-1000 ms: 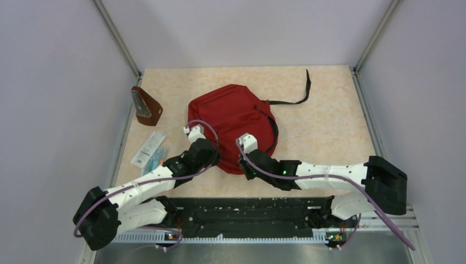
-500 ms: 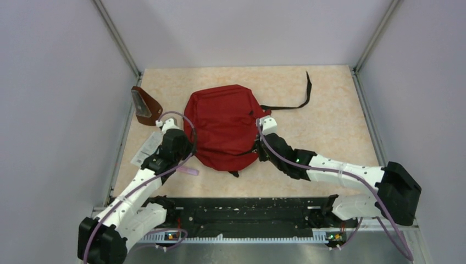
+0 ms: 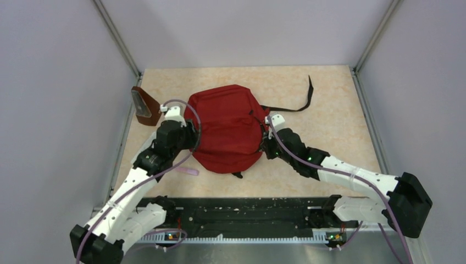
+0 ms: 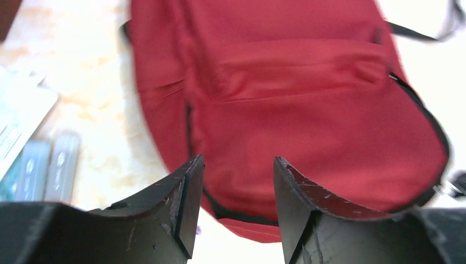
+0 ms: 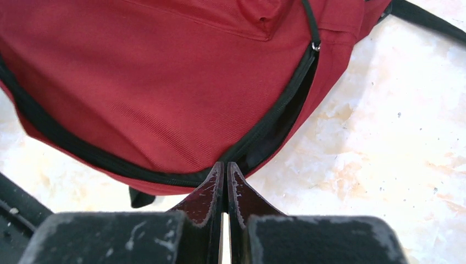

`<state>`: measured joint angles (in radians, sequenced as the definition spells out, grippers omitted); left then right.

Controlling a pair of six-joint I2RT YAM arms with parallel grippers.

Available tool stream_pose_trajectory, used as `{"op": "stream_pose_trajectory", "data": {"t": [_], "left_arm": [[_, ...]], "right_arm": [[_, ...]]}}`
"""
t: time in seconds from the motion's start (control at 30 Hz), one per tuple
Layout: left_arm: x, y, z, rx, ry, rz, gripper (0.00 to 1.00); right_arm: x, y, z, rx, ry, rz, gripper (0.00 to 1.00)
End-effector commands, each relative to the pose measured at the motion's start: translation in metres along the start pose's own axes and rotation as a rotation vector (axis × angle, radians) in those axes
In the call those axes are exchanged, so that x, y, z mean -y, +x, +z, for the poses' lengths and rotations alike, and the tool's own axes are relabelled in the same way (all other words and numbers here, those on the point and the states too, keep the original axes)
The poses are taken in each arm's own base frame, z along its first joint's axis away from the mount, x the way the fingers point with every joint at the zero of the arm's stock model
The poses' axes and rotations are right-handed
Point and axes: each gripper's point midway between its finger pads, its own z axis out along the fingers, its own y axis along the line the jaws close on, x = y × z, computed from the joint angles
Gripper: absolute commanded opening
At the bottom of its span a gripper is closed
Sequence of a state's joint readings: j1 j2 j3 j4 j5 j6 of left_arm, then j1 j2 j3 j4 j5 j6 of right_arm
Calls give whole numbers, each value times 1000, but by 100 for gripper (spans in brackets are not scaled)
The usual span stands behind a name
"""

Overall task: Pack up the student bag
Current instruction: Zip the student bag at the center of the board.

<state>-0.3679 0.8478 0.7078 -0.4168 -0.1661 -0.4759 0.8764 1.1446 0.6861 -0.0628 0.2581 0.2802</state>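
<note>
Top external: student bag [image 3: 225, 132] lies mid-frame on your bench [image 3: 329, 110]. Your left end effector [image 4: 236, 165] is released, fingers apart at the bag's left edge. Your right end effector [image 5: 226, 166] is clenched beside the zipper [image 5: 286, 104].

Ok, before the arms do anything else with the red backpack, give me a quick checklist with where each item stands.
1. Left gripper open and empty: ok.
2. Right gripper shut at the bag's zipper edge; pinching fabric or not: cannot tell.
3. Student bag lying flat on the table: ok.
4. Main zipper open wide enough to load: not ok, only a narrow gap shows.
5. White packet lying beside the bag, uncovered: ok.
</note>
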Motion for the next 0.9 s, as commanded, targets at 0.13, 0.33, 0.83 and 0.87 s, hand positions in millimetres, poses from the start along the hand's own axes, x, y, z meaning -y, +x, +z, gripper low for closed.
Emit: {"op": "stream_pose_trajectory", "data": {"t": [0.13,0.33,0.83,0.87], "left_arm": [[126,-24,-36,165,408,351,56],[200,22,-49,174,702,486,56],[233,93,-11,92,760,568,61],[231,96,-7,89,747,575,62]], "right_arm": [[-3,-11,-17,34,-51,7,0],[1,-9,-21,39,-37,31,0],[2,-9,-23,49,-29,69,0],[2,-9,-23,51,-29,70,0]]}}
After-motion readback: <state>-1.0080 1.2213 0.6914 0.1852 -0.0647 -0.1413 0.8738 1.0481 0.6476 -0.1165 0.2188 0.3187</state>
